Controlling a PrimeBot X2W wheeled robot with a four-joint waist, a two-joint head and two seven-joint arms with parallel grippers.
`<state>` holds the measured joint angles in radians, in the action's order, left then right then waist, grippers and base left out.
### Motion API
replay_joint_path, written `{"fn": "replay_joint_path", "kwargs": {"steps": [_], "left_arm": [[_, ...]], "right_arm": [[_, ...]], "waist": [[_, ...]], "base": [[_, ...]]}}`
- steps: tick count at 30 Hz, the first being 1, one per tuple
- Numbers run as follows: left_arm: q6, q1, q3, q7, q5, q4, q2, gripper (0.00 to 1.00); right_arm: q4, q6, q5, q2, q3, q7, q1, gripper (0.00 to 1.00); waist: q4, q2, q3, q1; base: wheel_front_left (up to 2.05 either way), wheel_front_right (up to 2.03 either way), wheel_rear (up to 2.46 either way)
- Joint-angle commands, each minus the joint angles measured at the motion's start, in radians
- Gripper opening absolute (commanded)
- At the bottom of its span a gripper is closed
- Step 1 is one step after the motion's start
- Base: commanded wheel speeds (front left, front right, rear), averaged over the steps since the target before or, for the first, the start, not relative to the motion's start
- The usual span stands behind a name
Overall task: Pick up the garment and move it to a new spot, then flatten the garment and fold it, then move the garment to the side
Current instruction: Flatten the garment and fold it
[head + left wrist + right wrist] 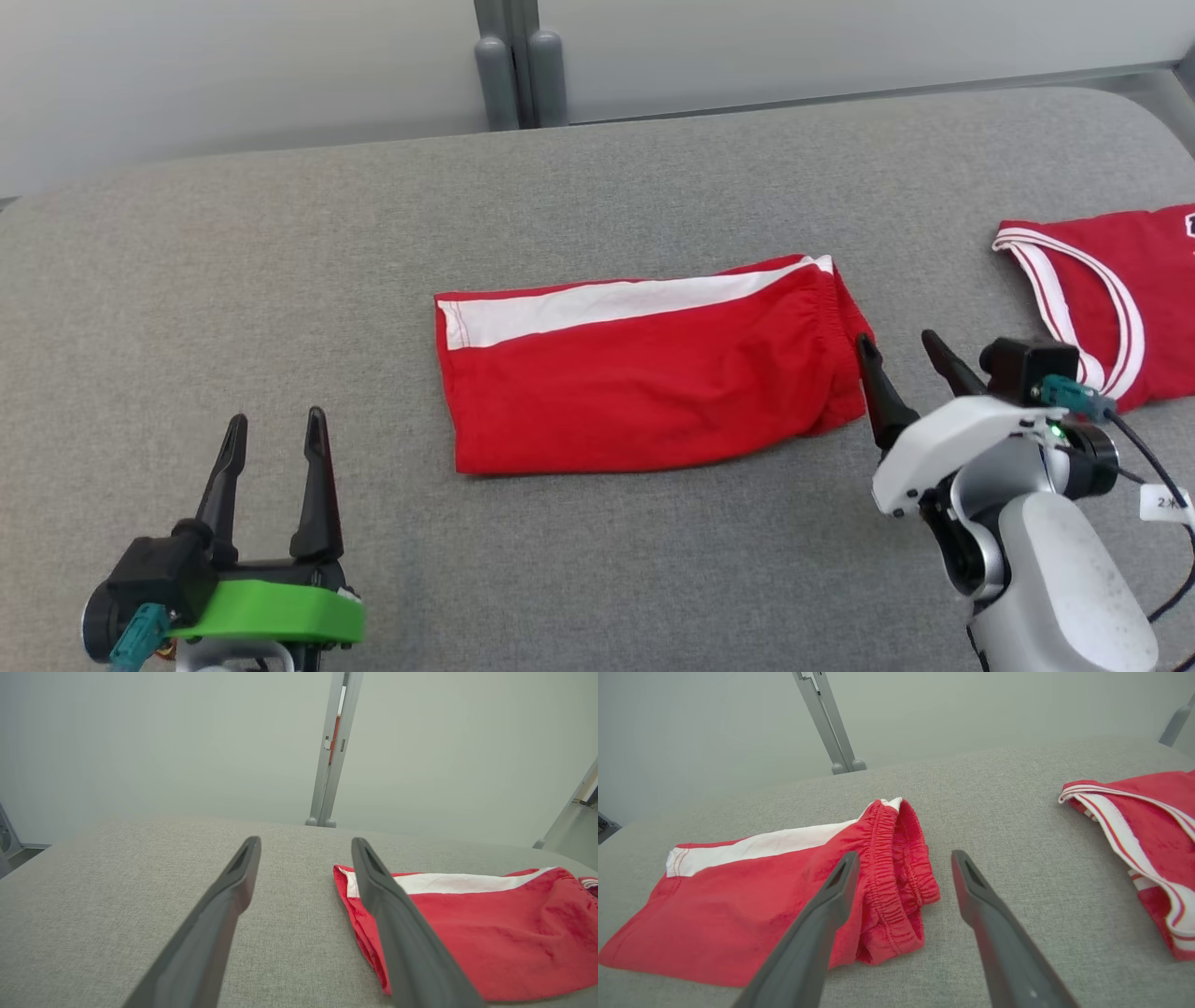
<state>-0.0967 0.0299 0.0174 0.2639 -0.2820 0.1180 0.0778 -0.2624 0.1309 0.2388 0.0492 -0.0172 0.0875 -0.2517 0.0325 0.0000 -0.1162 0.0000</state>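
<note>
Head view: finds red shorts (644,373) folded flat at mid-desk, waistband rightward. Left end effector (277,416) spread wide, holding nothing, well apart from the cloth. Right end effector (896,338) equally agape and empty, just beside the waistband, probably placed to shift the fold aside. Grey fabric-topped desk (280,280); second red garment (1111,289) at its right edge; pale wall (233,65) and grey post (520,65) behind.

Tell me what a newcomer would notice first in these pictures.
The red shorts with a white stripe, lying folded in the middle of the grey table, stand out at once. A second red garment with white trim lies apart at the head view's right edge. Both grippers are open and empty: the left gripper at the lower left, clear of the cloth, the right gripper beside the shorts' waistband.
</note>
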Motion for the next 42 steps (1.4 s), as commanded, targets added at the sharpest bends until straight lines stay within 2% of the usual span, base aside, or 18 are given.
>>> {"fn": "replay_joint_path", "kwargs": {"steps": [1, 4, 9, 21, 32, 38, 42], "left_arm": [[-0.009, -0.027, -0.015, 0.000, 0.020, -0.010, -0.004, 1.00], [-0.021, -0.057, -0.032, 0.000, 0.029, -0.021, -0.018, 1.00], [-0.031, -0.076, -0.030, 0.000, 0.029, -0.017, -0.024, 1.00], [-0.035, -0.077, -0.003, 0.000, -0.001, -0.015, -0.027, 1.00], [-0.035, -0.047, 0.013, 0.000, -0.004, -0.030, -0.026, 1.00], [-0.034, -0.040, 0.017, 0.000, 0.002, -0.031, -0.026, 1.00], [-0.034, -0.039, 0.020, 0.000, 0.003, -0.028, -0.026, 1.00]], "right_arm": [[-0.011, -0.001, -0.009, 0.002, 0.008, 0.028, -0.032, 1.00], [-0.059, -0.001, -0.013, 0.004, 0.034, 0.108, -0.097, 1.00], [-0.169, 0.000, -0.084, 0.003, 0.101, 0.217, -0.186, 1.00], [-0.346, -0.001, -0.224, 0.003, 0.247, 0.372, -0.275, 1.00], [-0.417, -0.001, -0.231, 0.004, 0.296, 0.321, -0.320, 1.00], [-0.355, -0.001, -0.201, 0.003, 0.295, 0.271, -0.342, 1.00], [-0.288, -0.001, -0.160, 0.003, 0.268, 0.283, -0.322, 1.00]], "waist": [[-0.029, 0.0000, 0.010, 0.0000], [-0.055, 0.0000, 0.012, 0.0000], [-0.100, 0.0000, 0.013, 0.0000], [-0.140, 0.0000, 0.003, 0.0000], [-0.151, 0.0000, -0.040, 0.0000], [-0.141, 0.0000, -0.045, 0.0000], [-0.130, 0.0000, -0.038, 0.0000]], "base": [[0.00, 0.00, 0.00], [0.00, 0.00, 0.00], [0.00, 0.00, 0.00], [0.00, 0.00, 0.00], [0.00, 0.00, 0.00], [0.00, 0.00, 0.00], [0.00, 0.00, 0.00]]}}
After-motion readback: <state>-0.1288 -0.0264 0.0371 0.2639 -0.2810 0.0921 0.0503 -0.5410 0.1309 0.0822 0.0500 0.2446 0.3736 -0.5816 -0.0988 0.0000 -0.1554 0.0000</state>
